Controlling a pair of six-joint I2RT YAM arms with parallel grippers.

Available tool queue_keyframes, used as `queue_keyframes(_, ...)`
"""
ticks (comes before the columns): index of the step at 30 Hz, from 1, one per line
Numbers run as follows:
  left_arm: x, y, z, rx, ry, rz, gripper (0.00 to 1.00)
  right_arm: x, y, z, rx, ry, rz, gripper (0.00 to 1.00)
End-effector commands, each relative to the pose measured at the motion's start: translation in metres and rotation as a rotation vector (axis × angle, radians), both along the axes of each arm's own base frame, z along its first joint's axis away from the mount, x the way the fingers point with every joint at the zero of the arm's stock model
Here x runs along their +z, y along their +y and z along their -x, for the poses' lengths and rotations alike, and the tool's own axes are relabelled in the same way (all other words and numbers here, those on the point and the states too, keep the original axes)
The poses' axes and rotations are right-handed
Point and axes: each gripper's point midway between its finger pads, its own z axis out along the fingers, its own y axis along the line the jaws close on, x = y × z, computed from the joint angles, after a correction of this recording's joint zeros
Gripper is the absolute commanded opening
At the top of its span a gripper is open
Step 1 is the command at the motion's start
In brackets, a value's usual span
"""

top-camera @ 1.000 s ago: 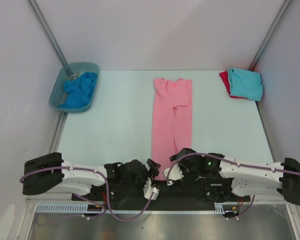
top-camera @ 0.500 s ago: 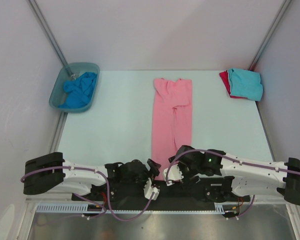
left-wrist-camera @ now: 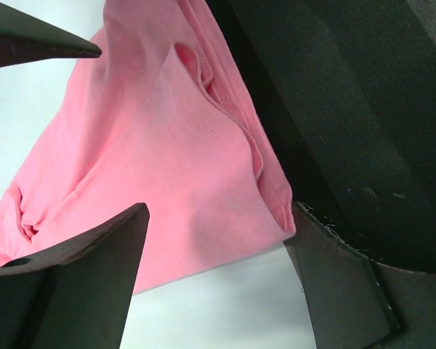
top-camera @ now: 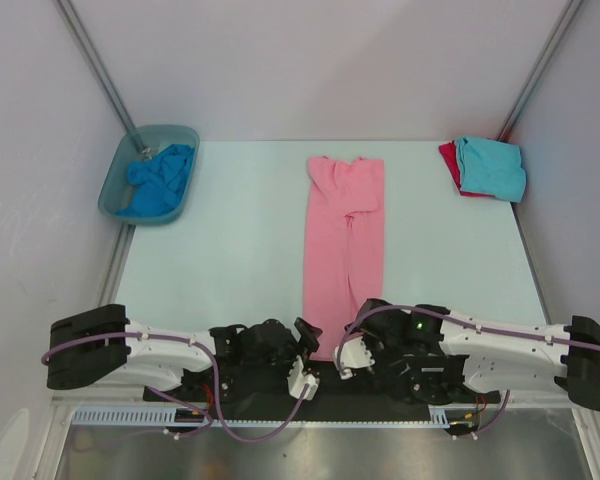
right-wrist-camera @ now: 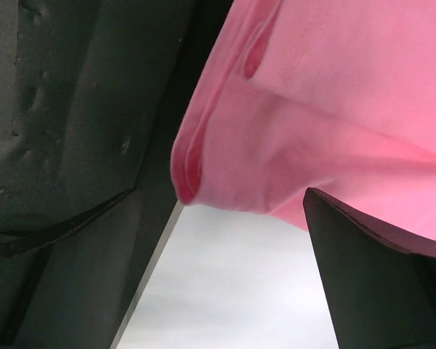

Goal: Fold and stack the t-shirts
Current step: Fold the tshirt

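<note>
We see the light pink t-shirt (top-camera: 344,250) lying flat as a long, narrow strip down the middle of the counter (top-camera: 230,250). Its neck end is near the far edge and its hem reaches the near edge, by the black base plate (top-camera: 380,385). A crease runs lengthwise along the lower half.

The left pincer (top-camera: 306,355) sits low at the near edge, just beside the hem's left corner, with its jaws spread wide and gripping nothing. In its wrist view we see the folded, layered corner of the pink cloth between the two dark fingers (left-wrist-camera: 94,262). We cannot tell whether they touch it.

The right pincer (top-camera: 346,338) is at the hem's right corner, also wide open and holding nothing. Its own camera shows the rolled pink edge just ahead of the fingers (right-wrist-camera: 370,276).

At the far right corner the turquoise t-shirt (top-camera: 492,168) lies folded on top of the red t-shirt (top-camera: 447,157). At the far left corner the blue t-shirt (top-camera: 160,180) lies crumpled inside the grey-blue tub (top-camera: 113,190).
</note>
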Motion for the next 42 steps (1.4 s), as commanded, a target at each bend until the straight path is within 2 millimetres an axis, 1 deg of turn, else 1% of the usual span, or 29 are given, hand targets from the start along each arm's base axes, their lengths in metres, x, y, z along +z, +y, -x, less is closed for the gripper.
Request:
queue_keyframes(1,0.018,-0.016,0.005,-0.034,0.009,0.071,0.84,0.001,0.003,0.000,0.011,-0.010,-0.031,1.00)
queue_keyframes(2,0.018,-0.016,0.005,-0.033,0.009,0.071,0.84,0.002,0.007,-0.001,0.011,-0.017,-0.045,1.00)
queue_keyframes(4,0.017,-0.015,0.004,-0.027,0.012,0.070,0.84,0.000,0.007,-0.003,0.009,-0.026,-0.048,1.00)
queue_keyframes(8,0.017,-0.014,0.004,-0.020,0.017,0.070,0.77,-0.002,0.008,-0.006,0.012,-0.047,-0.052,1.00)
queue_keyframes(10,0.017,-0.015,0.004,-0.021,0.018,0.071,0.77,-0.004,0.007,-0.006,0.016,-0.054,-0.048,1.00)
queue_keyframes(15,0.017,-0.015,0.004,-0.023,0.012,0.071,0.76,-0.007,0.012,-0.009,0.011,-0.069,-0.071,1.00)
queue_keyframes(19,0.017,-0.014,0.004,-0.021,0.013,0.066,0.73,-0.006,0.013,-0.012,0.008,-0.088,-0.077,0.98)
queue_keyframes(21,0.018,-0.014,0.003,-0.020,0.009,0.067,0.70,-0.007,0.013,-0.013,0.005,-0.096,-0.080,0.86)
queue_keyframes(22,0.017,-0.014,0.004,-0.020,0.009,0.064,0.68,-0.006,0.013,-0.014,0.009,-0.101,-0.080,0.79)
queue_keyframes(23,0.018,-0.014,0.004,-0.020,0.009,0.065,0.63,-0.006,0.014,-0.015,0.004,-0.107,-0.084,0.63)
queue_keyframes(24,0.018,-0.014,0.003,-0.017,0.011,0.064,0.59,-0.005,0.015,-0.016,0.000,-0.112,-0.087,0.56)
queue_keyframes(25,0.019,-0.014,0.003,-0.016,0.014,0.063,0.49,-0.005,0.015,-0.017,0.002,-0.119,-0.085,0.49)
queue_keyframes(26,0.020,-0.014,0.004,-0.019,0.017,0.064,0.44,-0.004,0.017,-0.018,-0.001,-0.123,-0.093,0.37)
queue_keyframes(27,0.020,-0.014,0.003,-0.018,0.022,0.057,0.39,-0.004,0.017,-0.019,-0.001,-0.124,-0.091,0.30)
queue_keyframes(28,0.020,-0.014,0.004,-0.016,0.028,0.056,0.27,-0.003,0.018,-0.020,-0.003,-0.129,-0.092,0.25)
queue_keyframes(29,0.021,-0.014,0.003,-0.015,0.028,0.054,0.21,-0.002,0.019,-0.020,-0.001,-0.133,-0.097,0.13)
queue_keyframes(30,0.022,-0.014,0.002,-0.010,0.028,0.053,0.13,-0.002,0.020,-0.022,-0.004,-0.135,-0.095,0.08)
queue_keyframes(31,0.024,-0.015,0.000,-0.001,0.028,0.057,0.00,0.000,0.022,-0.023,-0.003,-0.142,-0.102,0.02)
queue_keyframes(32,0.023,-0.014,-0.001,0.003,0.028,0.049,0.00,0.001,0.023,-0.023,-0.002,-0.143,-0.102,0.00)
queue_keyframes(34,0.028,-0.014,-0.007,0.027,0.029,0.058,0.00,0.003,0.024,-0.025,-0.006,-0.142,-0.099,0.00)
queue_keyframes(35,0.029,-0.014,-0.010,0.042,0.032,0.063,0.00,0.008,0.024,-0.031,-0.024,-0.165,-0.092,0.00)
queue_keyframes(37,0.040,-0.015,-0.020,0.076,0.023,0.087,0.00,0.013,0.024,-0.036,-0.027,-0.180,-0.079,0.00)
queue_keyframes(38,0.044,-0.015,-0.025,0.092,0.026,0.097,0.00,0.022,0.026,-0.043,-0.044,-0.192,-0.087,0.00)
queue_keyframes(39,0.052,-0.014,-0.034,0.118,0.030,0.105,0.00,0.028,0.027,-0.047,-0.046,-0.203,-0.089,0.00)
queue_keyframes(40,0.062,-0.015,-0.037,0.123,0.031,0.126,0.00,0.032,0.025,-0.049,-0.052,-0.207,-0.082,0.00)
queue_keyframes(41,0.064,-0.012,-0.040,0.132,0.035,0.120,0.00,0.043,0.026,-0.057,-0.077,-0.220,-0.098,0.00)
queue_keyframes(42,0.073,-0.013,-0.047,0.145,0.029,0.133,0.00,0.049,0.026,-0.061,-0.070,-0.235,-0.101,0.00)
